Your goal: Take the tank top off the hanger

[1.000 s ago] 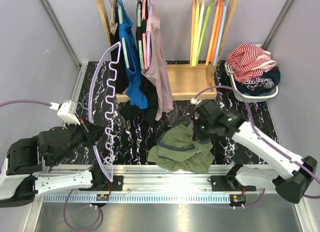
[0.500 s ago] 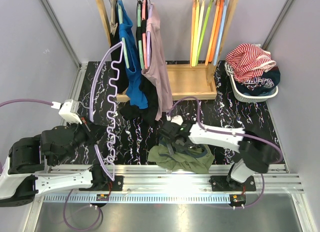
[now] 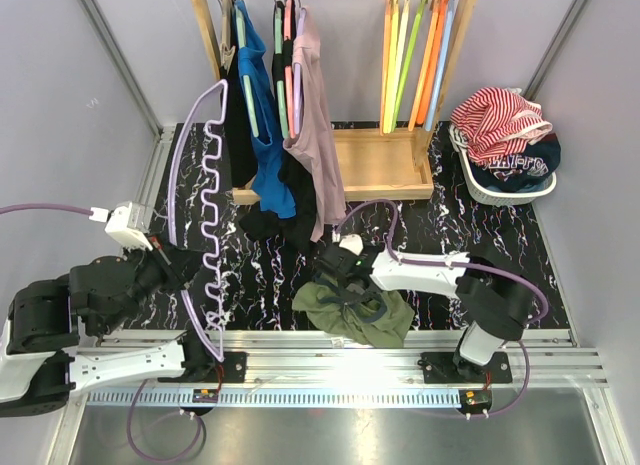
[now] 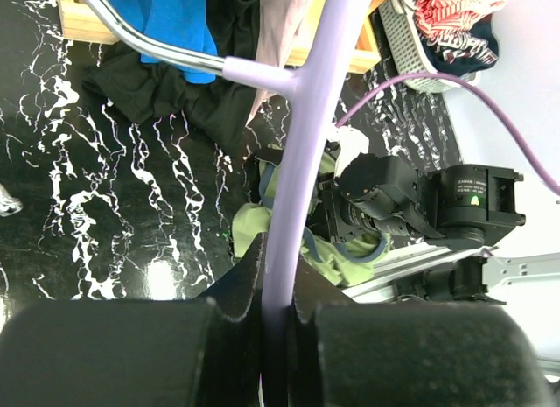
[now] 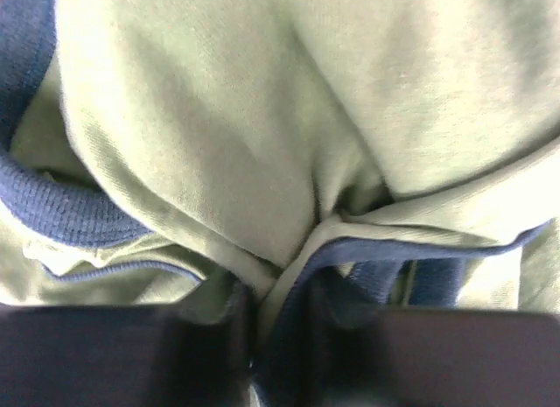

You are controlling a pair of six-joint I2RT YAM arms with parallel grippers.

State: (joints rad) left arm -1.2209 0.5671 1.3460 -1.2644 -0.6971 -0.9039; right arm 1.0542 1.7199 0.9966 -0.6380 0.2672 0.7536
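- The left gripper (image 4: 278, 271) is clenched on the stem of the lavender hanger (image 3: 172, 185). The hanger is held upright at left of centre in the top view, with its upper end just beside the dark garment on the wooden rack (image 3: 375, 163).
- The green tank top (image 3: 365, 313) is off the hanger. It is crumpled at lower centre on the black marbled table (image 3: 470, 225), with its near edge close to the aluminium rail (image 3: 330, 365).
- The right gripper (image 3: 338, 273) is set on the tank top's upper middle. In the wrist view, a blue-trimmed fold is seen grasped between the fingers (image 5: 114, 354).
- A strip of marble is seen between hanger and tank top.
- A wider stretch of marble runs from the tank top to the white basket (image 3: 480, 193) at upper right.
- Hanging garments (image 3: 315, 135) trail onto the table just above the right gripper.
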